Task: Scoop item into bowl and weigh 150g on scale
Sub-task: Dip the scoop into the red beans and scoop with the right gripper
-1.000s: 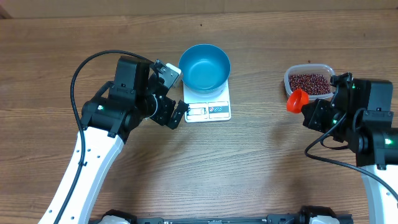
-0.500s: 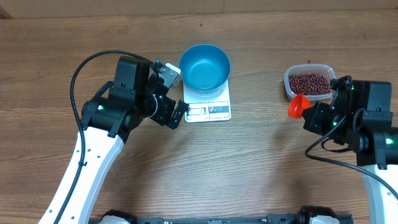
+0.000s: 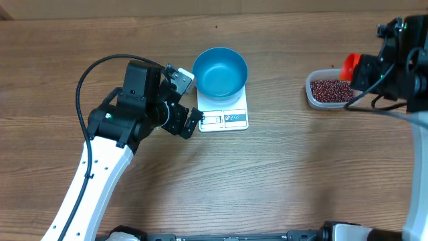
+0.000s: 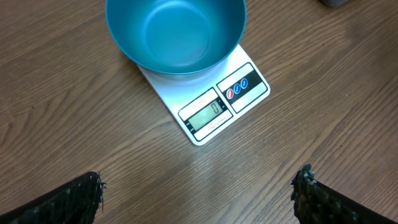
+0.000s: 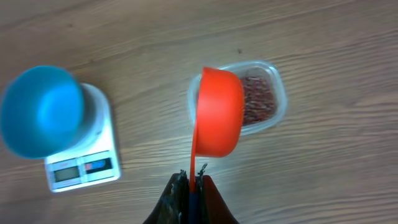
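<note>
While R gripper point(image 5: 191, 180) clamps the orange scoop point(image 5: 217, 112) over the tub point(image 3: 310, 94) of beans point(image 3: 329, 89) nr the right edge of the table point(image 3: 267, 187), L gripper point(image 4: 196, 190) gapes beside the scale point(image 3: 224, 119), bowl point(image 3: 220, 72) on top.

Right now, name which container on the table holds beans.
The clear rounded-rectangle plastic tub at the right, full of dark red beans; the round blue bowl on the white scale is empty.

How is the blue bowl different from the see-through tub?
The blue bowl is round and solid blue; the clear tub is a rounded rectangle you can see through. The bowl is empty, but the tub holds red-brown beans. The bowl sits on the white scale, while the tub sits straight on the wooden table. Both are open on top.
</note>
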Controlling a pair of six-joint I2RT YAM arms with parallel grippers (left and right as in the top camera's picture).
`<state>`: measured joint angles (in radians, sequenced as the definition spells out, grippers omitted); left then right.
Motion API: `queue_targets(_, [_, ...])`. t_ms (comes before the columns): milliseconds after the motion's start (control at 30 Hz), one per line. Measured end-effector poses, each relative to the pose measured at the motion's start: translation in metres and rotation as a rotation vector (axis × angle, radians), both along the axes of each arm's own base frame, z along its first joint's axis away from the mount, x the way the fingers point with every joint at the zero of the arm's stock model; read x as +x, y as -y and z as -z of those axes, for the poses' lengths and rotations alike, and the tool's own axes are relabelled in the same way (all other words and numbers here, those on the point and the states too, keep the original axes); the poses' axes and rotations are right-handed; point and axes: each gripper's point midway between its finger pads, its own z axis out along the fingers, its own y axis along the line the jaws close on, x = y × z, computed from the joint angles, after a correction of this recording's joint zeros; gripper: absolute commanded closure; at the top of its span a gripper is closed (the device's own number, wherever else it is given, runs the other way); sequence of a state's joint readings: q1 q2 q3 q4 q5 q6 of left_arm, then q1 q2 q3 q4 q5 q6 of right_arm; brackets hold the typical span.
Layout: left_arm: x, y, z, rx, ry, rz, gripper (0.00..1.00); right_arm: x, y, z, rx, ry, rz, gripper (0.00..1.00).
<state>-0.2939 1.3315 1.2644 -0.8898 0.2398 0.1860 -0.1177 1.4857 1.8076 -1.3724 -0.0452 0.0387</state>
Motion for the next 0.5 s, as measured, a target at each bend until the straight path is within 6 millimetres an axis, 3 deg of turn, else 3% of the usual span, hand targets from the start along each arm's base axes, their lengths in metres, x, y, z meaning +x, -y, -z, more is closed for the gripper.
queue_targets(267, [0.000, 0.000, 0.000, 0.000, 0.000, 0.000, 0.01, 0.022, 0.050, 0.063, -0.044, -0.185, -0.024, 0.96])
queue_targets(500, [0.000, 0.000, 0.000, 0.000, 0.000, 0.000, 0.01, 0.042, 0.052, 0.114, -0.032, -0.294, -0.141, 0.96])
